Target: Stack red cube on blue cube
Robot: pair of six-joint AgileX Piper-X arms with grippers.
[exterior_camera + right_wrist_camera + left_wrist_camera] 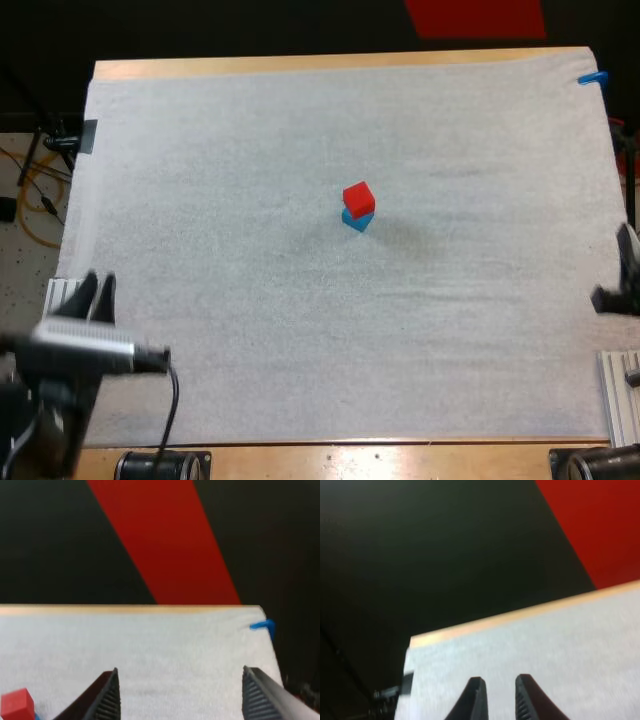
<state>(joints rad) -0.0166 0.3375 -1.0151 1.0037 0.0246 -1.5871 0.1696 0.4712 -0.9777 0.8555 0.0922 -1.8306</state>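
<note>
Left gripper (pixel 497 702), yours: fingers a narrow gap apart, holding nothing, at the near left edge of the white mat (pixel 250 300). Right gripper (pixel 180 695): fingers spread wide, nothing between them, at the mat's right edge. Red cube (pixel 358 196): sits on top of the blue cube (pixel 355 221), slightly turned against it, near mid-mat, well apart from both your grippers. Wooden table (pixel 300 66): a strip beyond the mat's far edge.

Red cube: a small solid red cube (pixel 358 197) is sitting upright on top of the blue one, turned slightly askew to it.
Blue cube: a small bright blue cube (pixel 356 221) is lying flat on the white mat (pixel 220 180), a little right of centre, and is showing only its lower edge beneath the red one.
</note>
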